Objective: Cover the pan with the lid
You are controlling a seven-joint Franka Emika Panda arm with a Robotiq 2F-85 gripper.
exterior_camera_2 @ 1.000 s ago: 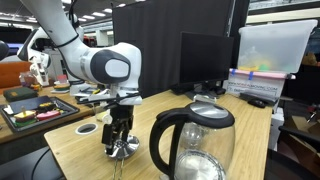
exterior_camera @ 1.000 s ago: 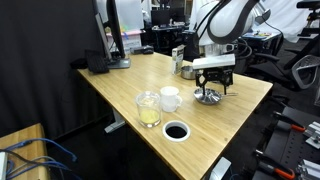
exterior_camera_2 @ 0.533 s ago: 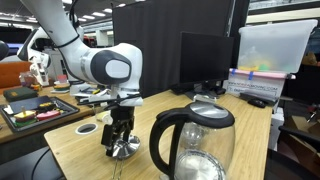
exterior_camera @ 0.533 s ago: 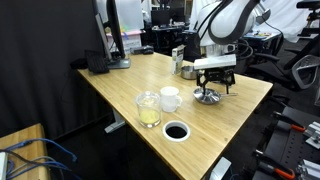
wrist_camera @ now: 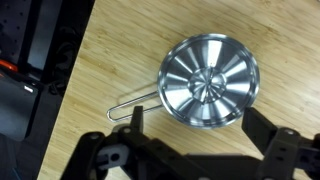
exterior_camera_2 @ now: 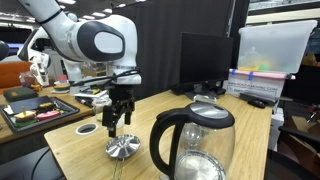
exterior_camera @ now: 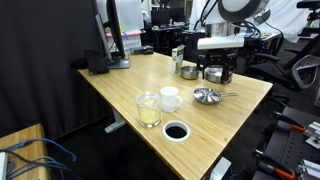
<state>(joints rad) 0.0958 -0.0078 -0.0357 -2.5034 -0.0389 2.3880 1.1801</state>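
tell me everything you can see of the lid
The lid is round, shiny grey metal, slightly domed, with radial creases and a small centre knob. It sits level on the pan, hiding all but its thin wire handle, on the wooden table. The gripper hangs above, fingers apart, not touching it.

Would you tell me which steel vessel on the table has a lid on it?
The shallow pan with the thin handle; the steel cup is taller and narrower.
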